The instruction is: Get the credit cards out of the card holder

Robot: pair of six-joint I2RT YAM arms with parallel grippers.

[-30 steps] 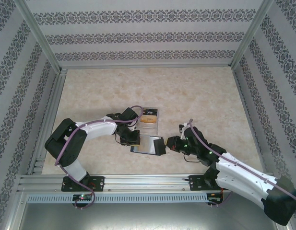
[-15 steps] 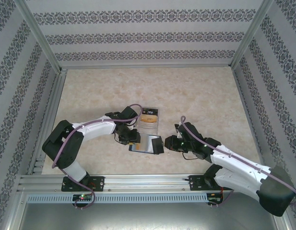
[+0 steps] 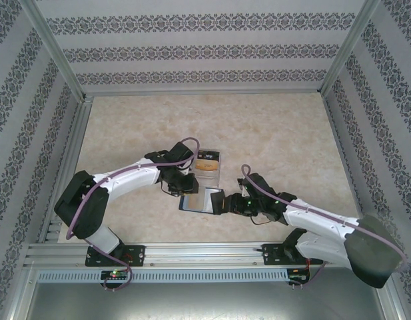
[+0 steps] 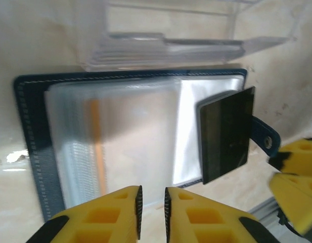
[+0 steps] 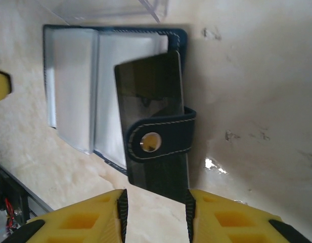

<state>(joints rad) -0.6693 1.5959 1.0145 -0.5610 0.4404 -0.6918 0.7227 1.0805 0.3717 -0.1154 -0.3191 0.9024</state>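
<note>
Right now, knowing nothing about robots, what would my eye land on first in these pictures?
Probably the dark blue card holder, lying open on the pale table between the two arms, with a black card jutting from its right side under the snap tab. Next, the bright yellow left fingers and right fingers, poised at the holder's edges and gripping nothing. A clear plastic stand sits right behind the holder.
</note>
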